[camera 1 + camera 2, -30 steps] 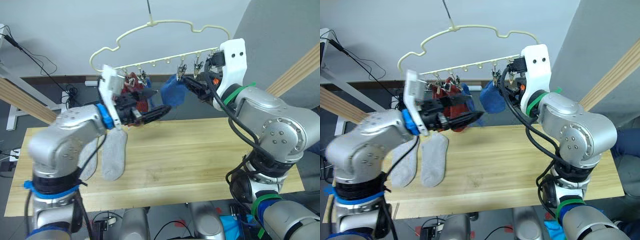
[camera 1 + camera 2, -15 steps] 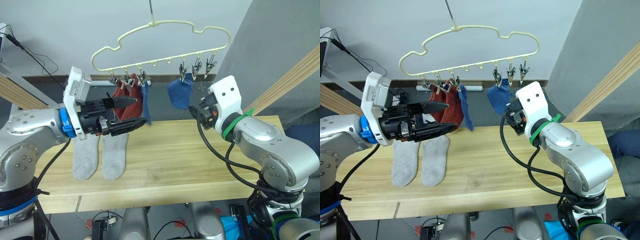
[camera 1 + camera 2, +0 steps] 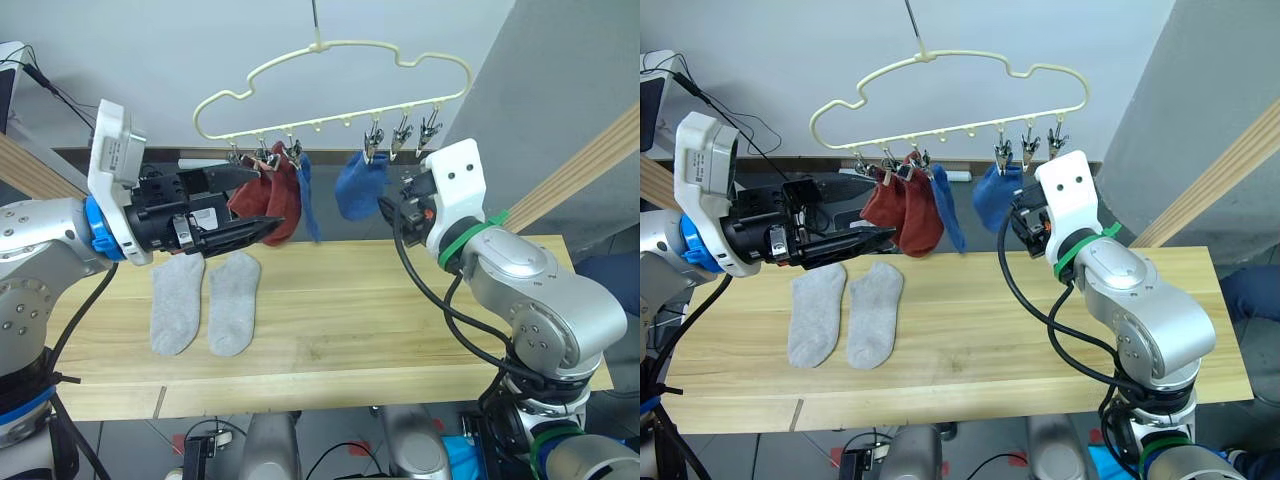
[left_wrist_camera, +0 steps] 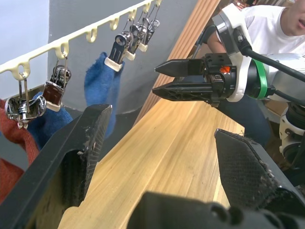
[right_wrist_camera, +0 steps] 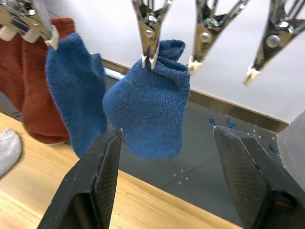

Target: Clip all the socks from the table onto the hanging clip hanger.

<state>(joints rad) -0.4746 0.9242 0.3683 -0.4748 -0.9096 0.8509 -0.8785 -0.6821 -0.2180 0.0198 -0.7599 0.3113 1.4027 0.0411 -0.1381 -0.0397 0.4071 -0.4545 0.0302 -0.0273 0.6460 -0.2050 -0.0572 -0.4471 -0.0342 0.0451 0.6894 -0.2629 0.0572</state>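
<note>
Right eye view: two grey socks [image 3: 846, 313] flat on worktop [image 3: 990, 340] at 8 o'clock, red and blue socks [image 3: 925, 205] clipped on hanger [image 3: 940, 70] at 12. Both claws, left [image 3: 855, 240] and right [image 5: 164, 191], spread and empty.

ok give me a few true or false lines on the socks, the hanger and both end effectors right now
1. Two light grey knit socks lie side by side on the yellowish wooden plank table. True.
2. All six socks hang from the cream-yellow cloud-shaped clip hanger. False: two rust red socks and two blue socks hang; the grey pair does not.
3. The left end effector grips a sock. False: it is open and empty.
4. The right end effector is open, near a hanging blue sock. True.
</note>
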